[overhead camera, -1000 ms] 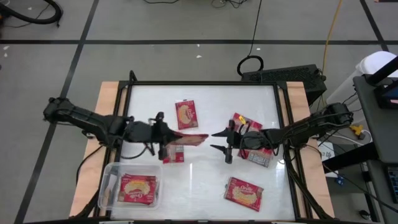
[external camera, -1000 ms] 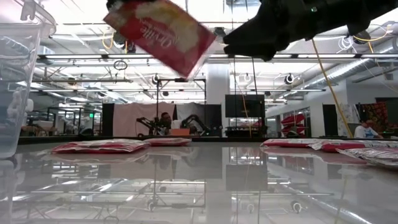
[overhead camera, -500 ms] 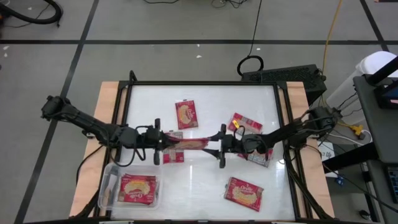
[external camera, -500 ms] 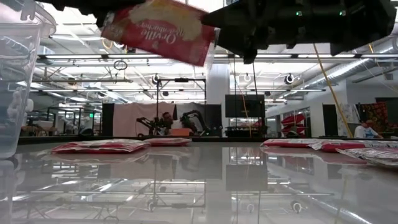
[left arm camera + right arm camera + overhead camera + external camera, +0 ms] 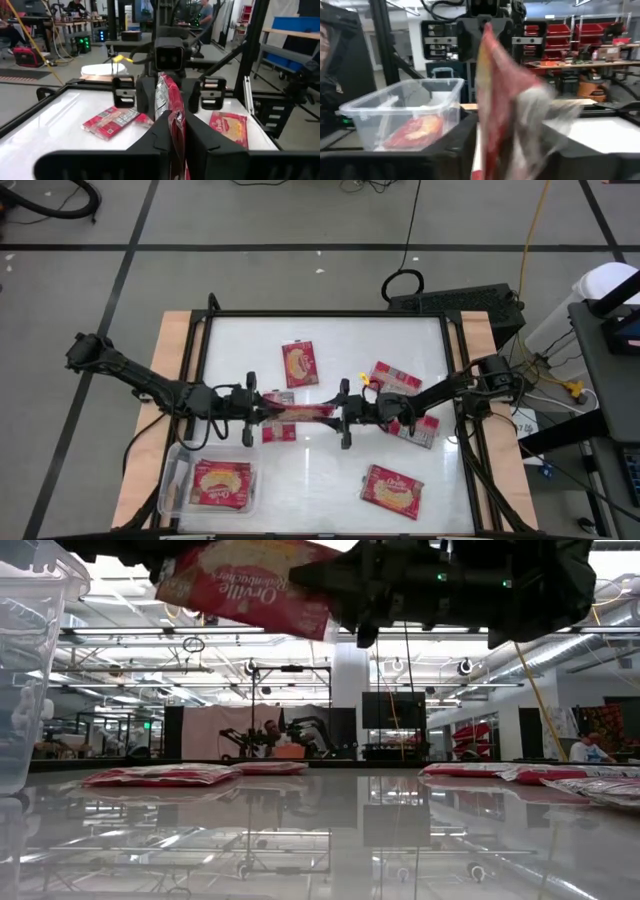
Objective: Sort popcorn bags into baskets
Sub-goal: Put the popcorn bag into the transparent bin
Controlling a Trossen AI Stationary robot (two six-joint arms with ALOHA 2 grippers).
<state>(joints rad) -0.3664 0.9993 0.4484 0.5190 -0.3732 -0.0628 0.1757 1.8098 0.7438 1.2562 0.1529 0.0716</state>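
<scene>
High view: left gripper (image 5: 262, 409) and right gripper (image 5: 335, 414) face each other nose to nose over mid tabletop (image 5: 400, 340), with one popcorn bag (image 5: 296, 412) bridging the gap between them.

Left jaws: closed tight on the near end of that bag. Left wrist view shows both fingers pinching the red packet edge-on (image 5: 172, 107).

Right jaws: they straddle the bag's far end. Right wrist view has the packet (image 5: 505, 90) standing between the fingers, but it's blurred, so I cannot tell whether they're clamped or just around it.

Low view: held bag (image 5: 250, 585) is well clear of the tabletop, tilted, printed front showing, with dark arm hardware just beside it.

Other items:
- basket (image 5: 175, 480): clear tub near the left arm's side of the tabletop, behind and to one side of the left jaws, more than one bag inside (image 5: 220, 483), in a pile
- second bag (image 5: 280, 430) on the tabletop directly under the held one, partly hidden
- third bag (image 5: 300, 364) lying flat beside the left jaws, apart from them
- fourth bag (image 5: 392, 490) lying flat on the opposite side, nearer the right jaws
- small cluster of bags (image 5: 395, 377) under and beside the right arm, behind its jaws; count unclear
</scene>
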